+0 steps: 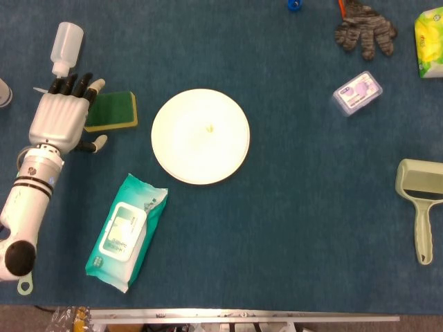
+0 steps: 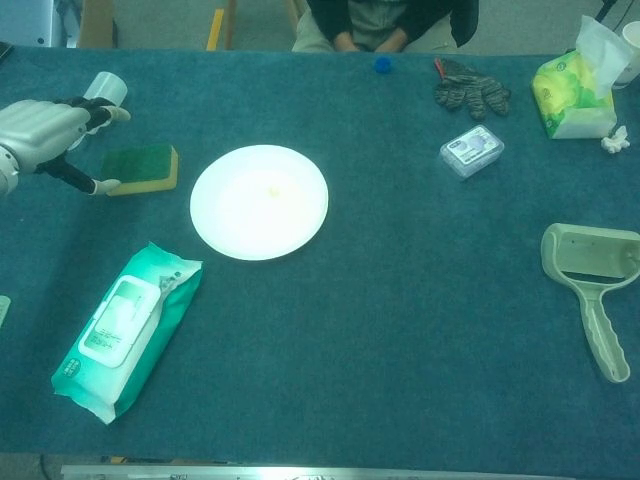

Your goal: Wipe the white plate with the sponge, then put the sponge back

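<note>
Left hand [image 1: 61, 117] hovers, fingers spread and grasping nothing, over the sponge [image 1: 114, 111] just beside the plate [image 1: 200, 135].

Your sponge [image 1: 114, 111] lies at the plate's [image 1: 200, 136] nine o'clock; the wipes pack [image 1: 125, 232] at seven.

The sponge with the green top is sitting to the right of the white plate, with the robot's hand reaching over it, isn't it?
Not quite. The sponge lies to the left of the white plate, not the right, as the head view shows. The rest holds: its top is green, and the left hand reaches over its left end.
</note>
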